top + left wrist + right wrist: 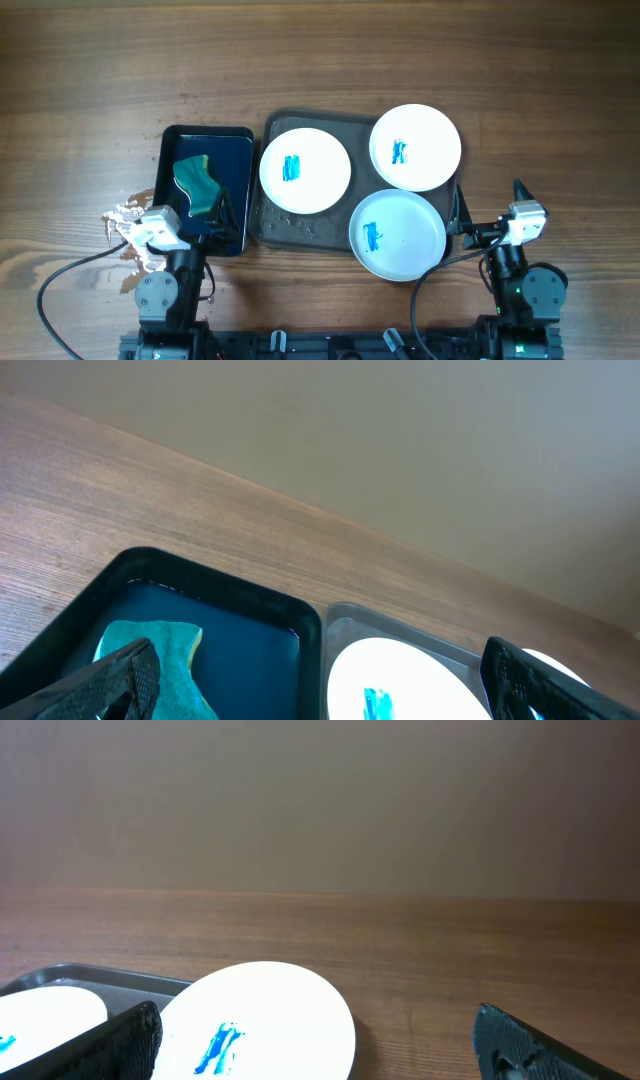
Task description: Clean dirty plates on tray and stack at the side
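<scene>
Three white plates, each with a blue smear, lie on the dark grey tray [268, 226]: one at the left [305, 170], one at the back right [415, 147], one at the front right [397, 236]. Both right-hand plates overhang the tray's edge. My left gripper [215, 222] is open and empty, raised at the front of the small black tray. In the left wrist view my jaws [320, 672] frame the sponge [160, 640] and the left plate [400, 670]. My right gripper [487, 197] is open and empty, right of the front plate. My right wrist jaws [318, 1025] frame the back right plate [270, 1010].
A narrow black tray [168, 160] with blue water and a green-yellow sponge [197, 182] stands left of the grey tray. A shiny crumpled patch [125, 217] lies by the left arm. Bare wooden table [560, 120] stretches right of the plates and behind them.
</scene>
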{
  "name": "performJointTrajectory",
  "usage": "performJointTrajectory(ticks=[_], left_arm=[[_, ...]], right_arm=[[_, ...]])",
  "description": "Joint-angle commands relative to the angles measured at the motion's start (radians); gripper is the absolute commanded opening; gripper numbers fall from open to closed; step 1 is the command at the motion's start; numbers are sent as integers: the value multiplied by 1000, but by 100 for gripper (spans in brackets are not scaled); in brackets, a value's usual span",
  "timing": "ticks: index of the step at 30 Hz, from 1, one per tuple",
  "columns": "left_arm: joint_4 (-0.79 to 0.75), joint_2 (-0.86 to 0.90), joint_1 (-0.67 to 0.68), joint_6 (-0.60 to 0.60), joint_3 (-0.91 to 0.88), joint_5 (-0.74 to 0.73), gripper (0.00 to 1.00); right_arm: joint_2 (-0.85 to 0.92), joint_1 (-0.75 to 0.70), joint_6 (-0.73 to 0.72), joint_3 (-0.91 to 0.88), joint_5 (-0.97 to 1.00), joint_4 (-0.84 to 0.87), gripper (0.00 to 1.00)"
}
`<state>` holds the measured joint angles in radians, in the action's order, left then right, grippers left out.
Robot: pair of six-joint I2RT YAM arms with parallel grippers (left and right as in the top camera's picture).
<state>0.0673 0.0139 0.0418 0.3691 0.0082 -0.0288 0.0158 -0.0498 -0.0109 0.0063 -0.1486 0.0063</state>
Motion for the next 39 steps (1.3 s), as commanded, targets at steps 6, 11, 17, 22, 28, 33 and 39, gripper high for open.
performJointTrajectory(ticks=[6, 11, 17, 22, 28, 33, 39], left_arm=[[7, -6, -8, 2, -2, -15, 100], [7, -6, -6, 10, -2, -29, 100], [43, -3, -6, 13, 18, -72, 100], [186, 98, -6, 9, 145, -36, 100], [396, 504, -6, -25, 521, 3, 100], [766, 933, -6, -51, 941, 4, 100], [1091, 1271, -6, -47, 1178, -18, 100]], right_arm=[[6, -5, -16, -1, 10, 3, 100], [6, -5, -16, -1, 10, 3, 100], [6, -5, -16, -1, 10, 3, 100], [6, -5, -16, -1, 10, 3, 100], [6, -5, -16, -1, 10, 2, 100], [7, -5, -16, -1, 10, 3, 100], [6, -5, -16, -1, 10, 3, 100]])
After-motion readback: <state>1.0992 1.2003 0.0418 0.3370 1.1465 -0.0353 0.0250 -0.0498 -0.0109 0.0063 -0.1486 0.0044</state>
